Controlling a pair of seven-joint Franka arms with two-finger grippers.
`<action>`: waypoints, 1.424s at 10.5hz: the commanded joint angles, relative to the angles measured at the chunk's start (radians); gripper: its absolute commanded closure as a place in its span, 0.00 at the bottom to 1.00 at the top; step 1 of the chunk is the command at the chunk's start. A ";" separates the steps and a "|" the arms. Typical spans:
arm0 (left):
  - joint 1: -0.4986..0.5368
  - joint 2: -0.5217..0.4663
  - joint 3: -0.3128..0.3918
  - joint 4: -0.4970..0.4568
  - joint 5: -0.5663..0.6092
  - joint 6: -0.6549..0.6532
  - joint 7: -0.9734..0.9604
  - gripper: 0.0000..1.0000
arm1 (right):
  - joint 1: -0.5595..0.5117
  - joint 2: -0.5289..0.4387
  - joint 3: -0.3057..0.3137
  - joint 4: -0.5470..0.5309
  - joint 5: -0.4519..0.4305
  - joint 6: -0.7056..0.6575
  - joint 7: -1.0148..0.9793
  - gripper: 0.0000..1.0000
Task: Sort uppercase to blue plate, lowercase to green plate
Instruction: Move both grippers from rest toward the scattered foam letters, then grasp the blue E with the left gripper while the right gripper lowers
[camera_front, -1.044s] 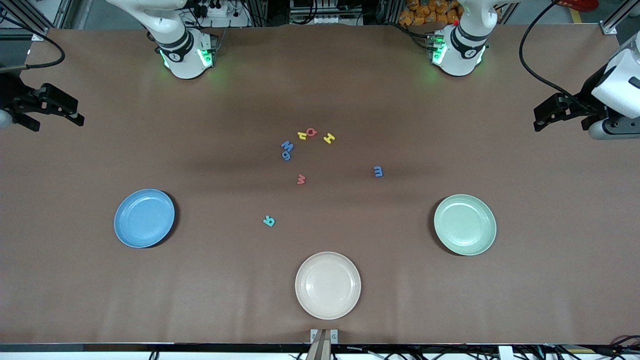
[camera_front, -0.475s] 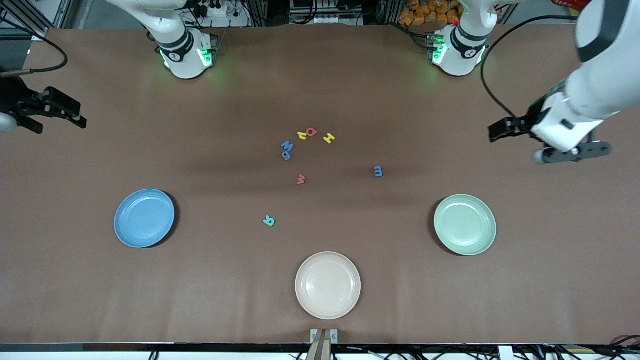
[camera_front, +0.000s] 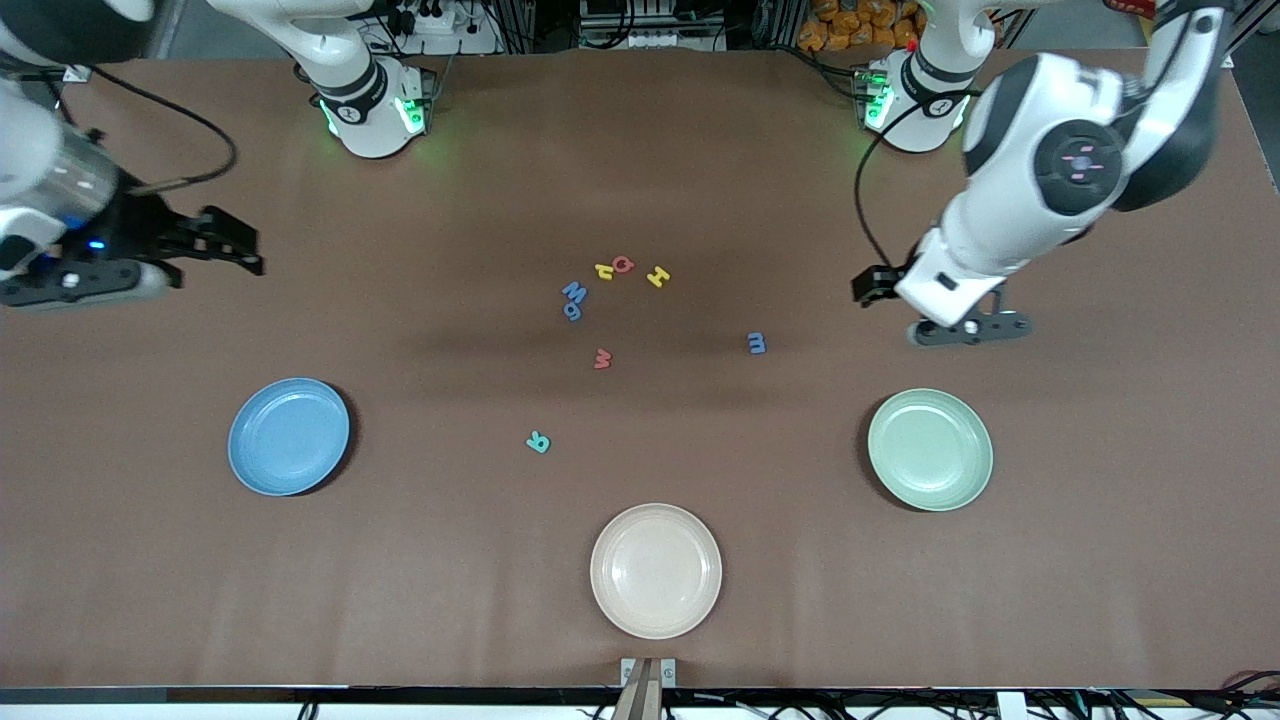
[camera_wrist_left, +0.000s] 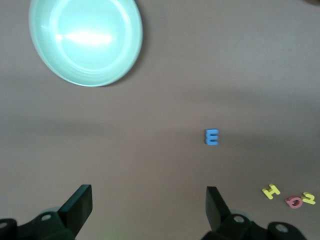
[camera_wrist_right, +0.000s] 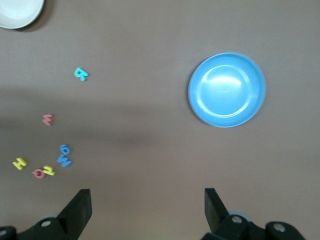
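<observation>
A brown-covered bench (camera_front: 640, 150) under soft, even light, with cables (camera_front: 440, 20) and orange packets (camera_front: 850, 25) above its top edge.

Both arms wear glossy white shells with black joint bands, green lights glowing at their bases, black cables looping alongside, and matte black two-fingered tools: left tool (camera_front: 868, 285), right tool (camera_front: 238, 243).

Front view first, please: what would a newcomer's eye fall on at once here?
Probably the three plates: the blue plate toward the right arm's end, the green plate toward the left arm's end, and a cream plate nearest the camera. Next, the foam letters scattered mid-table, among them the blue m and teal R. The open left pincer hangs near the m; the open right pincer is over bare table.
</observation>
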 joint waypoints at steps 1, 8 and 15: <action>-0.018 0.040 -0.027 -0.050 0.024 0.095 -0.028 0.00 | 0.081 -0.013 -0.002 -0.077 -0.008 0.046 0.113 0.00; -0.195 0.251 0.008 -0.098 0.126 0.369 -0.144 0.00 | 0.224 -0.014 -0.002 -0.316 -0.011 0.300 0.568 0.00; -0.265 0.414 0.037 -0.093 0.287 0.540 -0.301 0.01 | 0.353 0.174 0.000 -0.364 -0.010 0.523 1.086 0.00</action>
